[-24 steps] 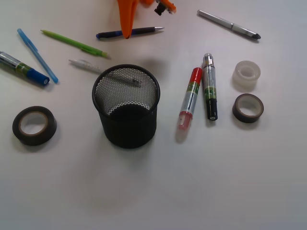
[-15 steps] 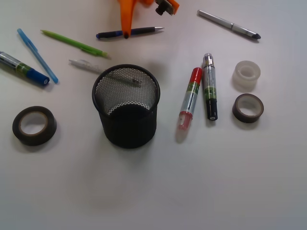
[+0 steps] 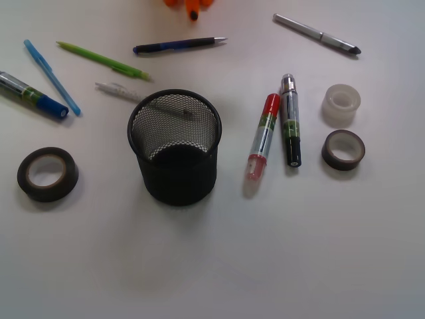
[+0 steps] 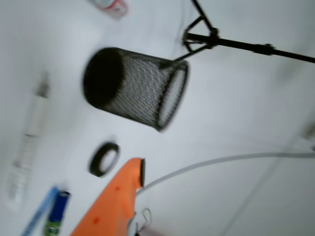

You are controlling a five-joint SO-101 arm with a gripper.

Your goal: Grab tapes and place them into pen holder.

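Note:
A black mesh pen holder [image 3: 174,146] stands mid-table, with no tape showing in it; it also shows in the blurred wrist view [image 4: 133,96]. A large black tape roll [image 3: 47,174] lies at the left, and also shows in the wrist view [image 4: 104,159]. A clear tape roll [image 3: 341,104] and a small dark tape roll [image 3: 343,149] lie at the right. Only an orange tip of my gripper [image 3: 192,6] shows at the top edge, far behind the holder. The wrist view shows one orange finger [image 4: 130,179] with nothing against it and nothing held.
Pens and markers lie around the holder: blue pen [image 3: 50,76], green pen [image 3: 103,60], navy pen [image 3: 178,44], white pen [image 3: 119,90], silver pen [image 3: 317,34], red marker [image 3: 263,136], black marker [image 3: 290,119], blue marker [image 3: 32,95]. A black stand [image 4: 236,42] and a cable [image 4: 221,161] show in the wrist view.
My gripper has pulled back toward the top edge; the long orange finger over the navy pen is now almost out of the front view. Nothing on the table has moved.

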